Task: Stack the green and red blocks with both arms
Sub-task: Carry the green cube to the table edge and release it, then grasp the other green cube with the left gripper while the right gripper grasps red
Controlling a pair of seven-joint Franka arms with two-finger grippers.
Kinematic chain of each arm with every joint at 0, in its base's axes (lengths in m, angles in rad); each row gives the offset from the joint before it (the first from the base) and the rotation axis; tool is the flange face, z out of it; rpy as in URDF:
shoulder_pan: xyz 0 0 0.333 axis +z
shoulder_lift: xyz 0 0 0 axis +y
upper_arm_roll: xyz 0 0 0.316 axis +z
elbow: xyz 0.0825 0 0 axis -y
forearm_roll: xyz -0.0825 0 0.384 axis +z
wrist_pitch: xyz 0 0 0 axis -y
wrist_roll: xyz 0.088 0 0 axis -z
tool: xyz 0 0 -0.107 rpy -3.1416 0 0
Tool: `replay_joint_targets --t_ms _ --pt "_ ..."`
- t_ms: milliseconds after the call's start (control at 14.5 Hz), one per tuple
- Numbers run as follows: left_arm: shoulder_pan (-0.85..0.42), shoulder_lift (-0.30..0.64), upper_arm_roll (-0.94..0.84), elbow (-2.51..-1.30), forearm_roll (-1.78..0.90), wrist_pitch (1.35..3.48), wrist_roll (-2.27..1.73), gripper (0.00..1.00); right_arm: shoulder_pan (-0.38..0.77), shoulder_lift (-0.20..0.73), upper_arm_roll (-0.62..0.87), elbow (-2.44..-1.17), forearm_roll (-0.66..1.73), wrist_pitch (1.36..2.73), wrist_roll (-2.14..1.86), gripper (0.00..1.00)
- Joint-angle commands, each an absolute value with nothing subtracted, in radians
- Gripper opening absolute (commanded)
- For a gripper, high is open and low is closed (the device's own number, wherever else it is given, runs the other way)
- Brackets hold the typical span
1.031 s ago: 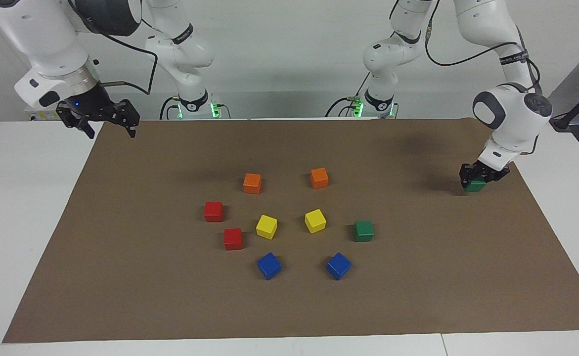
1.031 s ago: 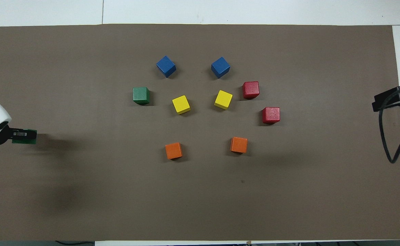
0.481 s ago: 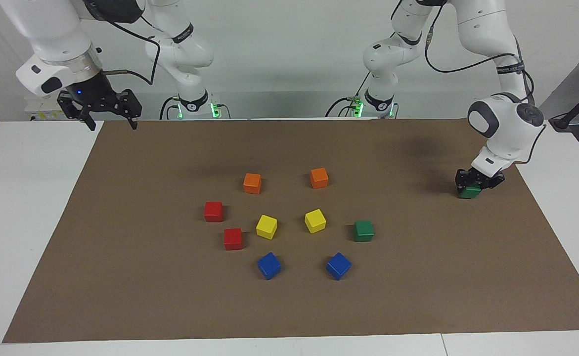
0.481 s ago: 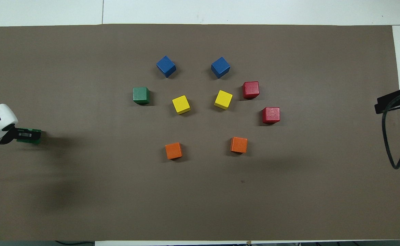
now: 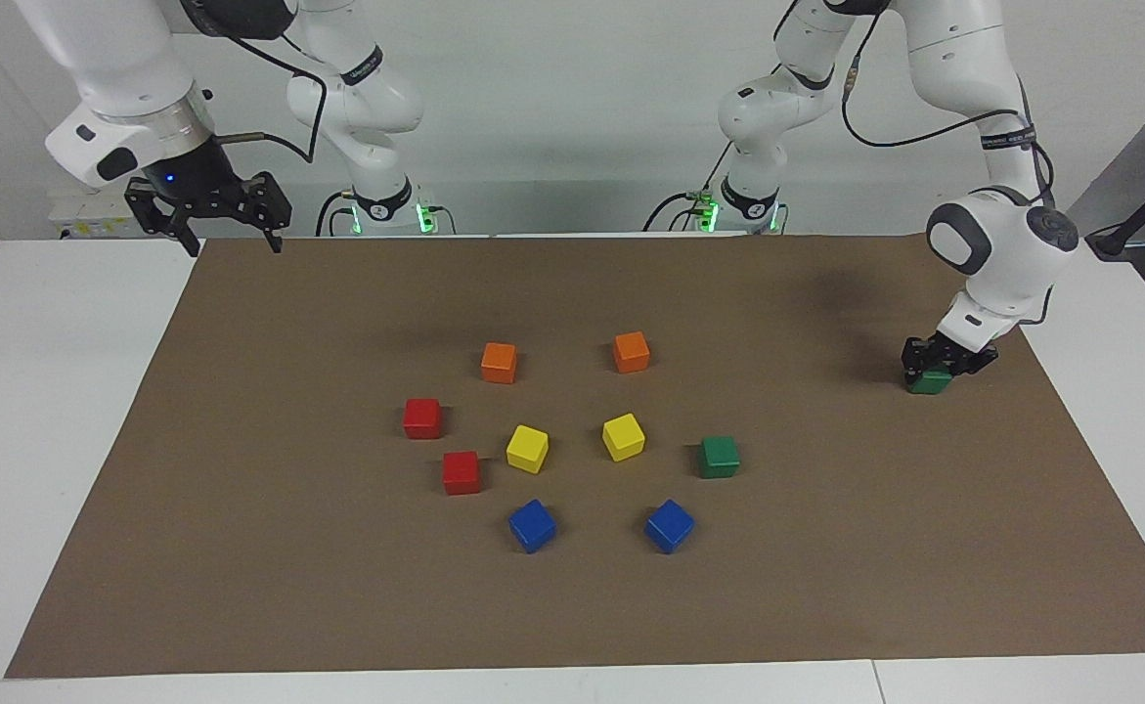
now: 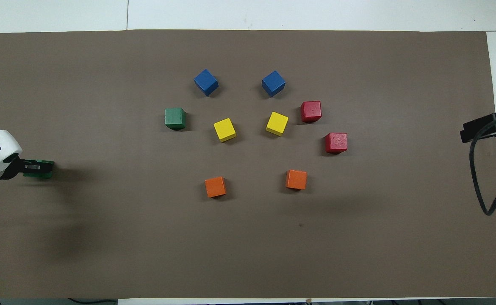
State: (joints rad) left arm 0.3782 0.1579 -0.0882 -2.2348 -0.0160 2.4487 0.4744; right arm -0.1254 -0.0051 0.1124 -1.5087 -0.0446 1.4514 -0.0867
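My left gripper is shut on a dark green block, held down at the brown mat near the left arm's end of the table; both also show in the overhead view. A second green block sits on the mat in the ring of cubes. Two red blocks sit side by side at the ring's other end. My right gripper is open and empty, up in the air over the mat's edge at the right arm's end.
Two orange cubes, two yellow cubes and two blue cubes complete the ring on the brown mat. White table surrounds the mat.
My left gripper has lowered the green block to the mat and shifted a little toward the ring. My right gripper has drifted slightly toward the middle, still open.
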Motion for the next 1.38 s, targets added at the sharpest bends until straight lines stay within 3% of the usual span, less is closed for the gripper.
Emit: replay_joint_targets --t_ms 0,206,481,962,1306 --pt "0.396 0.163 -0.097 -2.249 -0.029 2.476 0.532 1.00 -0.126 -0.031 0.094 -1.534 -0.023 1.445 -0.121 1.00" --pt "0.390 0.160 -0.097 -2.209 -0.029 2.416 0.548 1.00 -0.137 -0.032 0.094 -1.534 -0.023 1.445 -0.121 1.00" --pt "0.370 0.161 -0.103 -2.015 -0.028 2.203 0.540 1.00 -0.126 -0.032 0.097 -1.534 -0.023 1.450 -0.114 1.00" --pt "0.068 0.179 -0.101 -1.774 -0.029 2.011 0.119 1.00 -0.120 -0.037 0.110 -1.584 -0.003 1.523 -0.068 1.00" --pt "-0.104 0.224 -0.100 -1.732 -0.028 2.029 -0.018 1.00 -0.016 0.090 0.133 -1.612 -0.002 1.722 0.133 1.00"
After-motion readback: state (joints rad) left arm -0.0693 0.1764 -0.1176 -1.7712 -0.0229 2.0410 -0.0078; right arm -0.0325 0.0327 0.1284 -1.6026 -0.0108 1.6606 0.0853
